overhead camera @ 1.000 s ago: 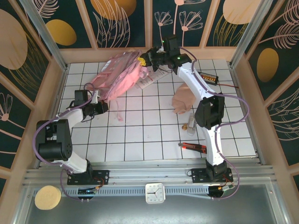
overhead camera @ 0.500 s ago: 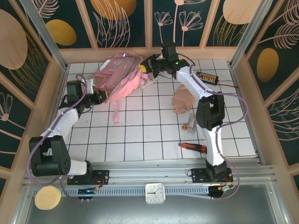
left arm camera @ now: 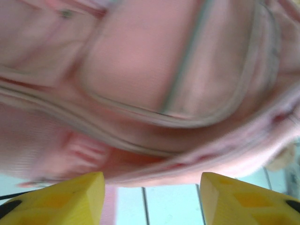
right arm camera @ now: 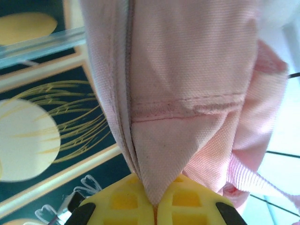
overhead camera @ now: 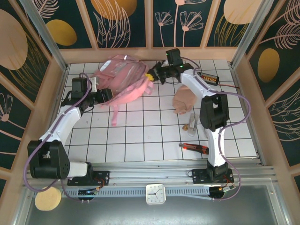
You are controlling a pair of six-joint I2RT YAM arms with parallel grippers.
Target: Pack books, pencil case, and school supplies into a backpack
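My right claw (right arm camera: 154,200) is clamped on a fabric corner of the pink backpack (overhead camera: 123,78), which slumps at the far end of the desk (overhead camera: 154,136); contents hidden. My left claw (left arm camera: 151,190) gapes just short of it, holding nothing. Pale-pink pencil case (overhead camera: 183,102) lies to the right, black wired box (overhead camera: 208,76) beyond it. White tiles, floral walls (overhead camera: 117,18).

Backpack (overhead camera: 121,80): big, pink fabric w/ translucent front panel & white trim, lies crumpled on the far-left part of the white tiled table (overhead camera: 140,136). Its right corner is bunched up & pinched by the right gripper (right arm camera: 154,204), a fold w/ stitched seam caught betw. the yellow pads. One pink strap (overhead camera: 115,111) trails over the tiles toward the near side. Pencil case (overhead camera: 183,102): soft pale-pink pouch, slumped & wrinkled, right of centre, apart from backpack. Small silvery pieces (overhead camera: 190,125) lie just on its near side.
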